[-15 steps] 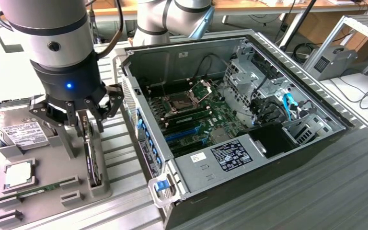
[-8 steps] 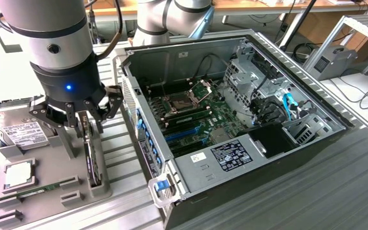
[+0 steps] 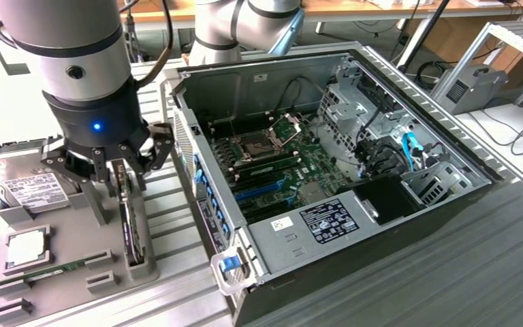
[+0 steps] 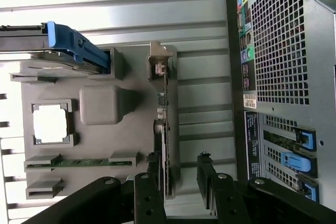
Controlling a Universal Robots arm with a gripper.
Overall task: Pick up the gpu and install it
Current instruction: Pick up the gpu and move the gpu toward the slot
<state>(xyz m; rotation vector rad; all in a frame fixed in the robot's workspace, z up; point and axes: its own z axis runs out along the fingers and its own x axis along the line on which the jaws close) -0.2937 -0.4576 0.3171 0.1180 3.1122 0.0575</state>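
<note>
Workshop setting, benches and cabling in the background; the work surface was a slatted aluminium desk (image 3: 184,300). On it sat a grey fixture tray (image 3: 66,228) at the exterior view's left and, just beside it, an open PC case (image 3: 271,78) lying on its side. The motherboard (image 3: 275,160) faced up, presumably so a card could be pressed in from above. The tray held parts in moulded pockets: hard drive (image 3: 27,187), CPU (image 3: 27,248) and RAM stick (image 3: 54,271), each located so its position was repeatable. The gpu (image 3: 133,228) stood on its long edge in a slot along the tray side nearest the case, both flat faces exposed. This was judged a deliberate pose, giving the tool something to pinch. The tool (image 3: 120,167) hung over one end of the card, jaws part open, holding nothing. In the wrist view the tool (image 4: 178,182) straddled the gpu (image 4: 166,129), one finger either side of the board. The card sat nearer one finger than the other; contact could not be discerned. Card seated in its slot, not yet lifted; judged approach stage of the pick, install not begun.
</note>
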